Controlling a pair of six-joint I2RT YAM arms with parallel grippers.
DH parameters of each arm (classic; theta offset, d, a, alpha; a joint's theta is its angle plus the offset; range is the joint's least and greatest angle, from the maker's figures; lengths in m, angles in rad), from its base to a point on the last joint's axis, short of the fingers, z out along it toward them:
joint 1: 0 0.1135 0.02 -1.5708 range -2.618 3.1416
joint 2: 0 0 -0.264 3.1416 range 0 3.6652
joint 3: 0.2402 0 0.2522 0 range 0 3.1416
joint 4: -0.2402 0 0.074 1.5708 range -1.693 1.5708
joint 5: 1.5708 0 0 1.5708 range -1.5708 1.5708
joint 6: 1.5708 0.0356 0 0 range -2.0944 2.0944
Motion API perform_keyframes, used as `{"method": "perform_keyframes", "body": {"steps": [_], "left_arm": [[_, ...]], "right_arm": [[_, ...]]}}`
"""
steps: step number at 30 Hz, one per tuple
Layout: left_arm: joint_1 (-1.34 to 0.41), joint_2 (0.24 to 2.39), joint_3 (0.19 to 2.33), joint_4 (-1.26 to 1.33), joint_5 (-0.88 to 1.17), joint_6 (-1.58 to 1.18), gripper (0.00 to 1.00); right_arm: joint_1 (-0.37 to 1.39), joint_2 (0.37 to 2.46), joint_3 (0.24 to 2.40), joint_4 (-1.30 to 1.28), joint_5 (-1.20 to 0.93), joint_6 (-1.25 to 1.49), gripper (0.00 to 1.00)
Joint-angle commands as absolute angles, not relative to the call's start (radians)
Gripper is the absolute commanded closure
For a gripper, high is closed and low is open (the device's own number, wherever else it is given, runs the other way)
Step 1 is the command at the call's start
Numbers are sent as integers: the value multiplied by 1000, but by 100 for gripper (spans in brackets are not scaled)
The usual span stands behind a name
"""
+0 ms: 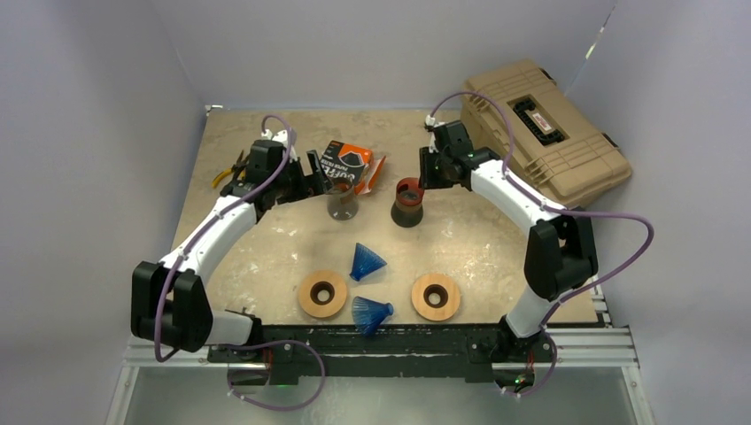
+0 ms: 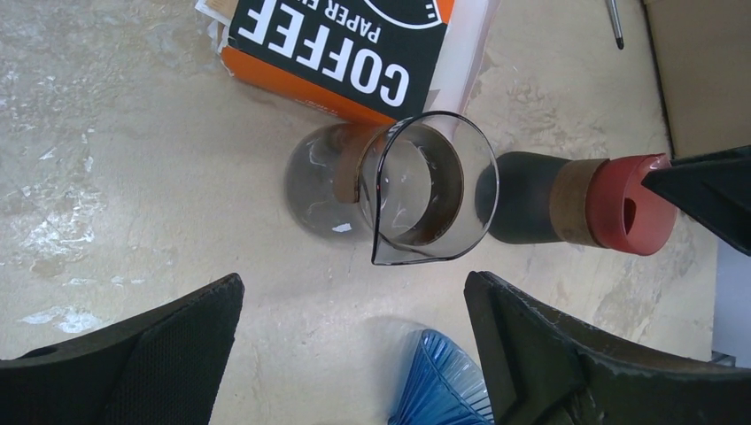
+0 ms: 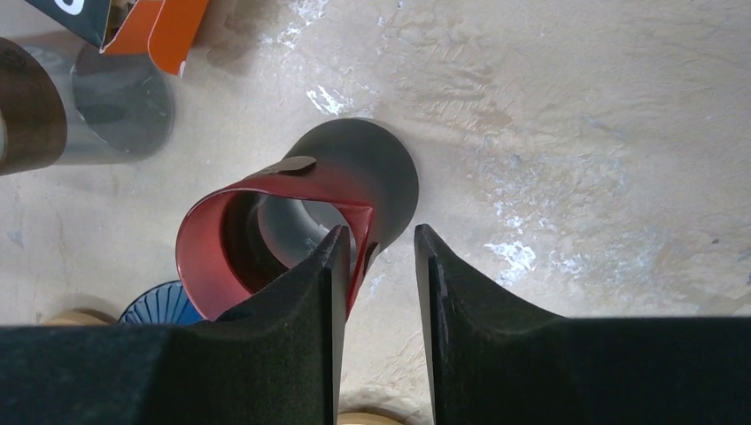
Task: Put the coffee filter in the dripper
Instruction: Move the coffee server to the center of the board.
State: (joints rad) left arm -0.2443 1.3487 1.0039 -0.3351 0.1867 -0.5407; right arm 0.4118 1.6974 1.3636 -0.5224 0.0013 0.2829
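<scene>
An orange and black coffee filter box (image 1: 348, 164) lies at the back of the table; no loose filter shows. Two blue ribbed drippers (image 1: 367, 262) (image 1: 372, 312) lie on their sides near the front. My left gripper (image 2: 354, 305) is open above bare table, just short of a clear glass carafe (image 2: 319, 190), with a dripper (image 2: 438, 381) nearer the front. My right gripper (image 3: 381, 239) has its jaws narrowed but apart at the spout of a red-rimmed dark carafe (image 3: 212, 257). The spout lip sits in the gap, beside the left finger and clear of the right one.
Two wooden rings (image 1: 322, 293) (image 1: 436, 297) lie near the front edge. A tan hard case (image 1: 545, 133) fills the back right. Yellow-handled pliers (image 1: 228, 173) lie at the left by the left arm. Walls close the table on three sides.
</scene>
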Motion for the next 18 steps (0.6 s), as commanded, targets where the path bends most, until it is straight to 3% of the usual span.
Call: {"method": "perform_keyframes", "body": {"steps": [1, 3, 8, 18], "left_arm": [[-239, 1371, 1051, -301, 201, -555, 4], [-239, 1382, 1055, -300, 198, -547, 4], [-239, 1406, 1064, -293, 190, -539, 4], [-239, 1454, 1088, -282, 210, -543, 5]], "right_arm": [[394, 1677, 1338, -496, -40, 264, 68], [378, 1665, 1330, -493, -42, 267, 80], [344, 1634, 1315, -500, -5, 262, 97], [229, 1558, 1223, -527, 146, 296, 96]]}}
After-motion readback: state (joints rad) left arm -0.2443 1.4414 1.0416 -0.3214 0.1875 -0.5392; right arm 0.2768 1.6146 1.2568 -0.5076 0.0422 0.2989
